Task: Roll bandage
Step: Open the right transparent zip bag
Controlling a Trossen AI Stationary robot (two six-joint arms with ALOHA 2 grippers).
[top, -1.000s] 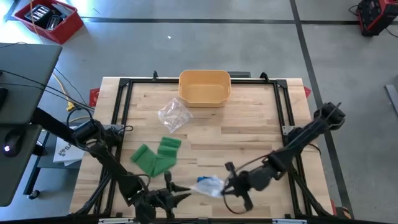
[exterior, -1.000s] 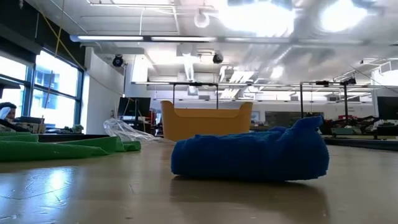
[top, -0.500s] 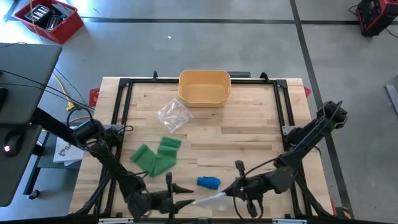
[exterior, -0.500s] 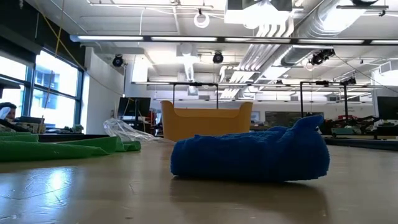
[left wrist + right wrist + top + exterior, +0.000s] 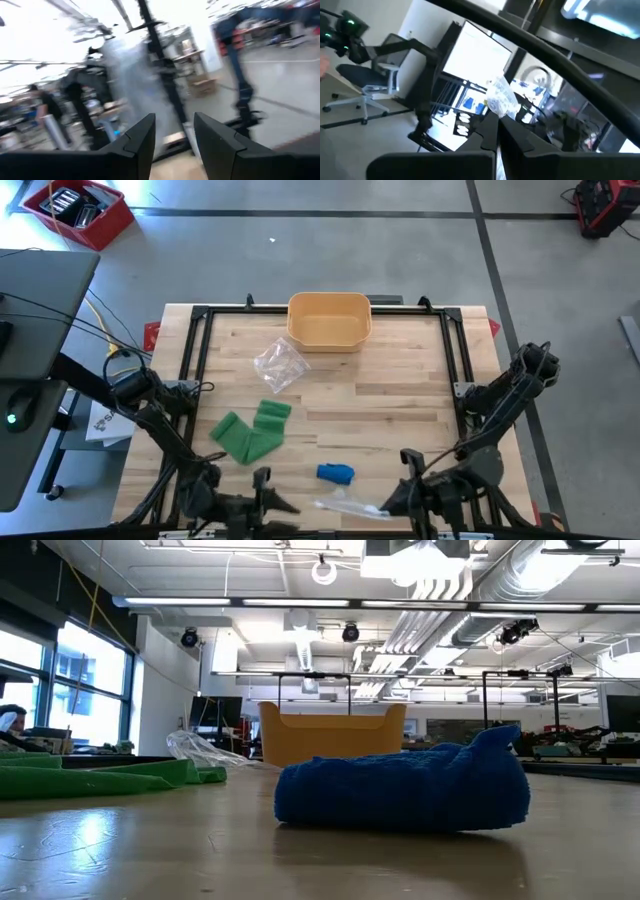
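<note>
Blue bandage (image 5: 335, 473) lying on the table (image 5: 400, 395) near its front edge, loosely bunched, touched by nothing; left gripper (image 5: 272, 498) raised over the front edge, fingers (image 5: 142, 140) apart and empty; right gripper (image 5: 392, 502) at the front edge too, fingers (image 5: 490, 134) pinched shut on a clear plastic wrapper (image 5: 350, 505) trailing toward the left gripper; green cloth (image 5: 250, 435), crumpled clear bag (image 5: 280, 363) and yellow bin (image 5: 329, 320) farther back.
</note>
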